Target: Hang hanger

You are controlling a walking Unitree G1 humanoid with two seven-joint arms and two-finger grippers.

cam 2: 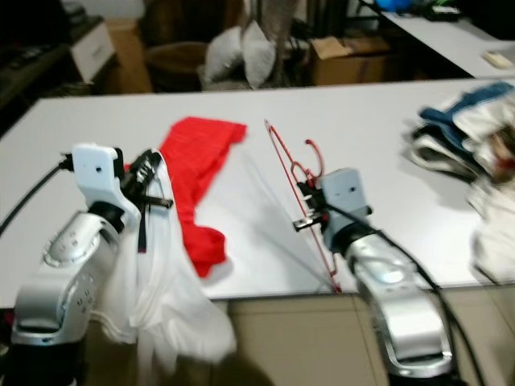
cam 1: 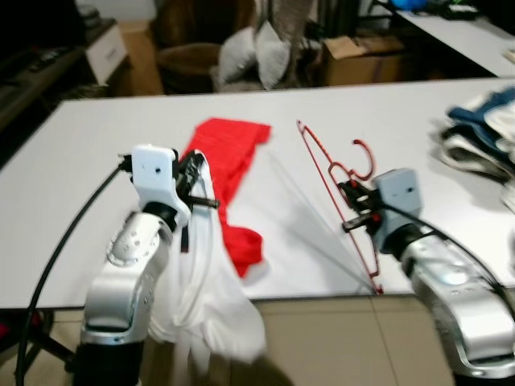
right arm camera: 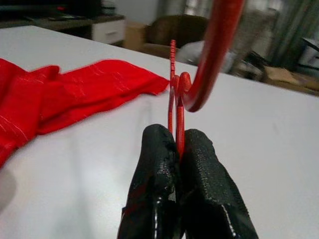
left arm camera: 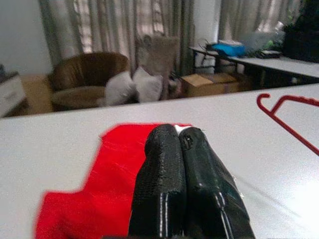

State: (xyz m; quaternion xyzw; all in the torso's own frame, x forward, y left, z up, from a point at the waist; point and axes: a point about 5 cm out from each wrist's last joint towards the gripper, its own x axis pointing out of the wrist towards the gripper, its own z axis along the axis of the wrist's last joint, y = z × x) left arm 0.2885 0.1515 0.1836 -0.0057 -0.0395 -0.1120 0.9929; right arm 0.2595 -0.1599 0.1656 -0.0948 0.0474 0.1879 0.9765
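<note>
A red wire hanger (cam 1: 338, 189) is held just right of centre in the left eye view, standing on edge with its lower corner at the near edge of the white table (cam 1: 88, 153) and its hook curling up toward the middle of the frame. It is pinched at the neck, just below the hook, by the right gripper (right arm camera: 175, 149), whose two black fingers are pressed together on the wire. At the left of the frame a white garment (cam 1: 205, 297) is clamped by the left gripper (left arm camera: 178, 144), its fingers closed tight, and most of the cloth is draped down past the table edge. A red cloth (cam 1: 229, 173) is spread on the table between the two arms, and a heap of blue and white clothes (cam 1: 479, 133) lies at the right edge.

The step in hand is judged to be bringing hanger and garment together. It would be done well if the grip on the neck were kept firm so the wire cannot swivel, and if one shoulder of the hanger were guided into the garment's opening while the cloth is held taut. The red cloth should be kept clear of the wire, since it could be snagged and dragged.
</note>
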